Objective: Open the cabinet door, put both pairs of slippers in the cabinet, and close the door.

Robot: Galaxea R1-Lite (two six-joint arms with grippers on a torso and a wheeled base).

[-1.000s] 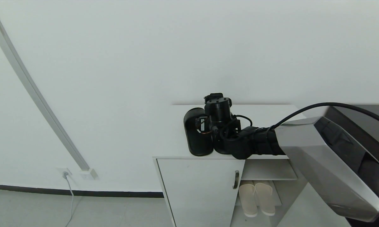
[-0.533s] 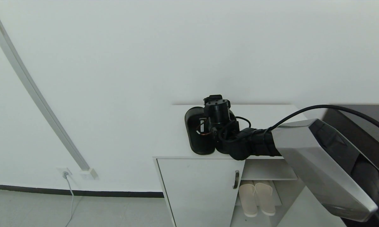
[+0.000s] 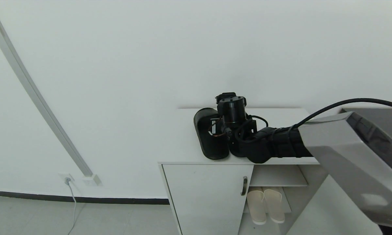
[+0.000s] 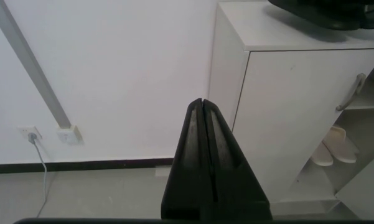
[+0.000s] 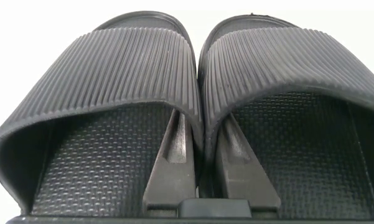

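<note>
A pair of black ribbed slippers (image 3: 210, 135) is held side by side over the front of the white cabinet's top (image 3: 183, 143). My right gripper (image 5: 201, 127) is shut on the black slippers (image 5: 137, 81), one finger inside each, pinching their inner walls together. The cabinet's left door (image 3: 205, 195) is closed, with a metal handle (image 3: 244, 186). Its right side stands open, and a pale pair of slippers (image 3: 265, 205) lies on a lower shelf. My left gripper (image 4: 202, 102) is shut and empty, low and to the left of the cabinet (image 4: 292, 118).
The opened right door panel (image 3: 316, 212) juts out at the lower right. A slanted grey conduit (image 3: 36, 94) runs down the wall to an outlet with a cable (image 3: 67, 180). Bare floor lies left of the cabinet.
My right arm has shifted the black slippers slightly to the right and a little higher above the cabinet top. The cabinet and pale slippers have not moved.
</note>
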